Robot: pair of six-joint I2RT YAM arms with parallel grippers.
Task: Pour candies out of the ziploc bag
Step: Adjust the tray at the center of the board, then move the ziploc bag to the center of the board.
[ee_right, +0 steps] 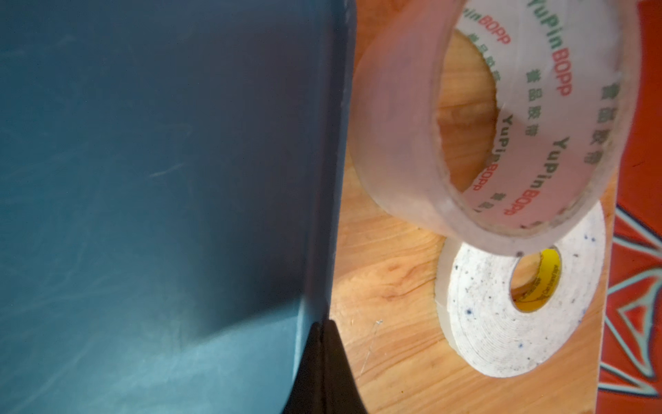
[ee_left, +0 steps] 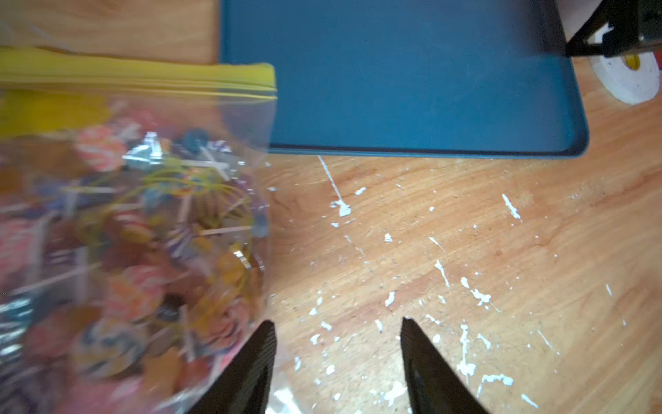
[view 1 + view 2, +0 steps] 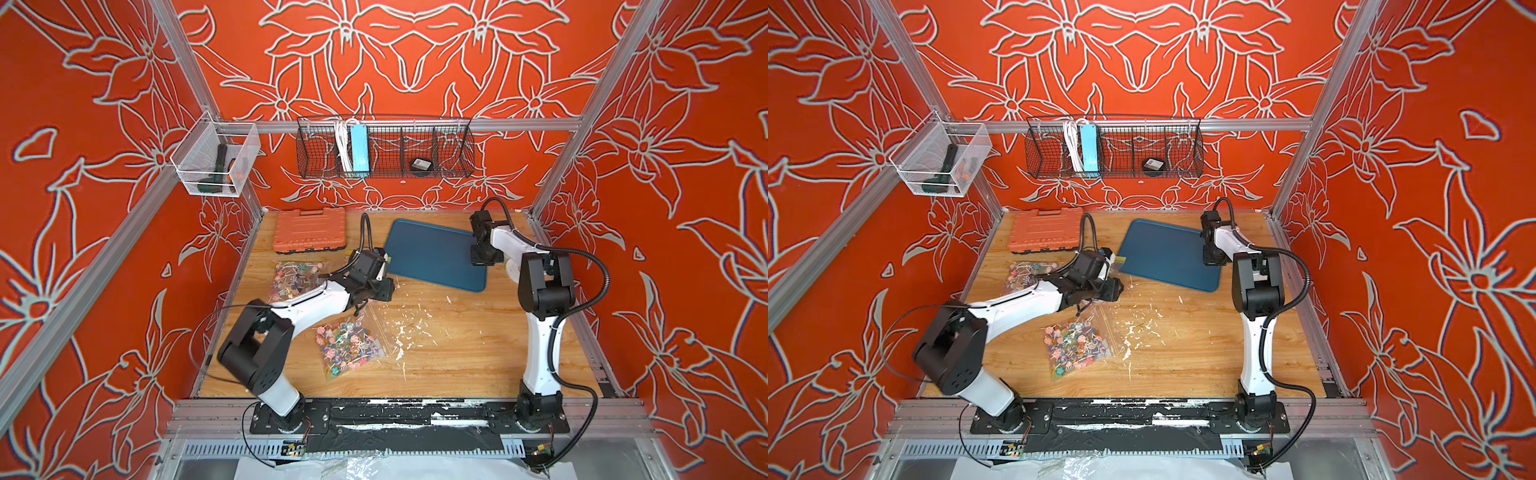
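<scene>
The half-open, empty left gripper [image 2: 336,320] had the ziploc bag [image 2: 143,222] just beside one finger [image 2: 250,376], its yellow zip [image 2: 143,77] toward the blue tray [image 2: 412,71].

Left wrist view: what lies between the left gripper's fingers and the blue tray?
Only bare wooden table with white flecks, in the left wrist view; the ziploc bag lies beside it.

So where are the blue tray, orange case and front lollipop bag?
blue tray [image 3: 432,253]: in a top view, its bare middle.
orange tool case [image 3: 309,230]: in a top view, lid centre.
front lollipop bag [image 3: 351,347]: in a top view, candy-filled middle.
</scene>
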